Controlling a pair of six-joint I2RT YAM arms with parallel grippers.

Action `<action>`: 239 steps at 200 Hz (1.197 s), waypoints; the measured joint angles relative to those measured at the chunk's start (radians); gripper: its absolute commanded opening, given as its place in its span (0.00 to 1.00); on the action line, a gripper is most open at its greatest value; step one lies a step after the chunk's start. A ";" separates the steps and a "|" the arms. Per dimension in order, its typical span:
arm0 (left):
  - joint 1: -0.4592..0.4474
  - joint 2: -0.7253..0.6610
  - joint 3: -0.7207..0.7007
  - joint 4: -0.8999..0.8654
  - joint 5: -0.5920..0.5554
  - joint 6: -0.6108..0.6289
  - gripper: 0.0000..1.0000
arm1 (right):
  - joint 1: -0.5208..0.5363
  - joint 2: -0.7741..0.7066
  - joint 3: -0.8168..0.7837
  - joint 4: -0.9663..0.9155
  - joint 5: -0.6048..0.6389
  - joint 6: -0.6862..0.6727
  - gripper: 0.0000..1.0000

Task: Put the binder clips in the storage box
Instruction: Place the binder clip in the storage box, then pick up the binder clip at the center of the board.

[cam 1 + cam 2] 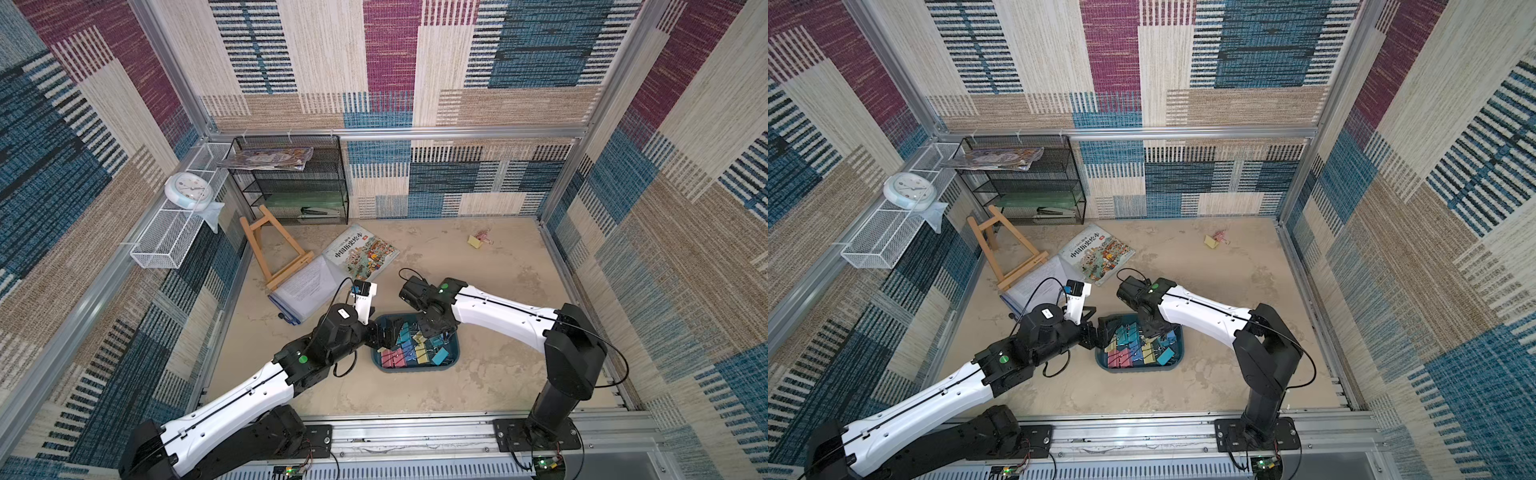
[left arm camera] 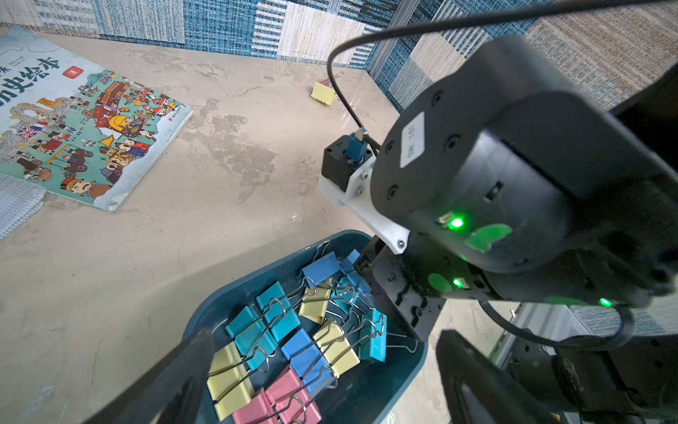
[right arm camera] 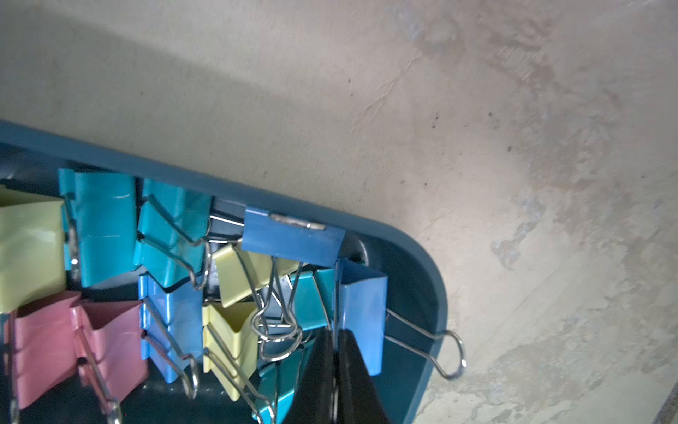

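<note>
Nearest, the storage box [image 1: 415, 369] sits on the worktop [image 1: 478, 395], holding most of the binder clips [image 1: 409, 353]. The left arm's [image 1: 332, 340] jaws stand wide and empty over its edge. The right arm's [image 1: 490, 307] jaws, almost together, hang by a blue clip [image 3: 363, 315]; whether they pinch its wire I cannot tell. Farther back, a yellow clip [image 1: 473, 241] and a pink clip [image 1: 483, 235] lie loose. They are probably light, stiff and slick, best gripped across the body.

Roughly a dozen binder clips [image 2: 304, 352] in the one storage box [image 2: 205, 312] right under the left gripper [image 2: 323, 336] and right gripper [image 3: 334, 334]. Two strays sit far off from both: one yellow clip [image 1: 473, 241], one pink clip [image 1: 483, 235]. One picture book [image 1: 360, 252] too.
</note>
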 measured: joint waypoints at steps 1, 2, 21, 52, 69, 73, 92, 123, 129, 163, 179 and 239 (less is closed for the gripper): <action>0.000 0.000 0.000 0.000 0.000 0.000 0.99 | 0.000 0.000 0.000 -0.002 0.000 0.000 0.22; 0.000 0.000 0.000 0.000 0.000 0.000 0.99 | 0.000 0.000 0.000 -0.003 0.000 0.000 0.22; 0.000 0.000 0.000 0.003 0.000 0.000 0.99 | -0.001 -0.023 0.010 -0.013 -0.014 0.003 0.26; 0.000 -0.005 0.000 0.003 0.000 0.000 0.99 | -0.001 -0.067 0.069 -0.031 0.009 0.013 0.33; 0.000 -0.010 0.000 0.003 0.000 0.000 0.99 | -0.008 -0.115 0.088 -0.021 0.044 0.026 0.40; 0.000 -0.010 0.000 0.003 0.000 0.001 0.99 | -0.015 -0.132 0.089 -0.015 0.051 0.027 0.41; 0.000 -0.017 0.000 0.002 0.000 0.006 0.99 | -0.082 -0.215 0.069 0.045 0.080 0.025 0.42; 0.000 -0.018 0.011 -0.007 0.000 0.022 0.99 | -0.292 -0.306 0.001 0.208 0.063 -0.026 0.43; 0.000 -0.018 0.016 -0.010 0.000 0.026 0.99 | -0.340 -0.308 -0.004 0.245 0.055 -0.039 0.42; 0.000 -0.020 0.026 -0.035 0.000 0.047 0.99 | -0.527 -0.223 0.035 0.399 -0.033 -0.078 0.43; 0.000 -0.023 0.026 -0.043 0.000 0.047 0.99 | -0.614 -0.153 0.067 0.455 -0.077 -0.071 0.44; 0.000 -0.028 0.024 -0.047 0.003 0.046 0.99 | -0.820 0.166 0.261 0.595 -0.301 -0.016 0.56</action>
